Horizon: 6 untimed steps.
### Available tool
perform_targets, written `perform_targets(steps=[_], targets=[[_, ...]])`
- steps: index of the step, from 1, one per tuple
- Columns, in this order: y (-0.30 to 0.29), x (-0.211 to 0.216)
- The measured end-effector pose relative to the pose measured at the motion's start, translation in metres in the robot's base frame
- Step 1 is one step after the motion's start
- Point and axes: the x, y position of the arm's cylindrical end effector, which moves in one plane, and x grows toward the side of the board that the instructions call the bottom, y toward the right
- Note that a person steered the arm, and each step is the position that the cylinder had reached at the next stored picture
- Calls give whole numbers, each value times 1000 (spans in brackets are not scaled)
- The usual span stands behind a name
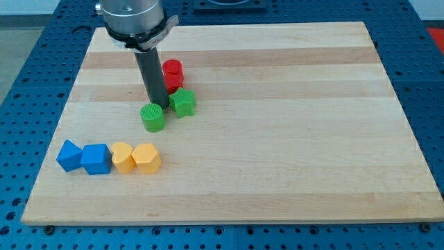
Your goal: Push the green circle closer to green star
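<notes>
Your green circle (152, 117) sits on the left half of the wooden board (291, 139), a little above the board's middle height. The green star (184, 103) lies just to its right and slightly toward the view's top, close to the circle with a narrow strip of board between them.

My tip (158, 104) comes down right at the upper edge of the circle, in the small space between circle and star; whether it touches the circle you cannot tell from this angle. There is no pincer for you to check here, so nothing opens, closes or grips: the arm ends in a plain dark rod. That rod stands nearly upright, leaning very slightly toward the view's right as it descends, and it hangs from the silver wrist housing (133, 19) at the view's top, left of centre.

Behind the rod, toward the view's top, you see a red cylinder (172, 73), partly hidden by the rod and sitting just above the star.

Well apart, near the board's lower left, four blocks form a row: a blue block (69, 155) at the far left, a blue cube (96, 159) touching it, then two yellow blocks, the left one (122, 157) and the right one (146, 157), pressed together.
</notes>
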Motion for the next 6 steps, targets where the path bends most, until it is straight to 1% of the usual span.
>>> perform_targets(steps=[1,2,3,4,5,6], targets=[[-17,0],[-58,1],[-67,20],[-38,26],[17,26],[51,26]])
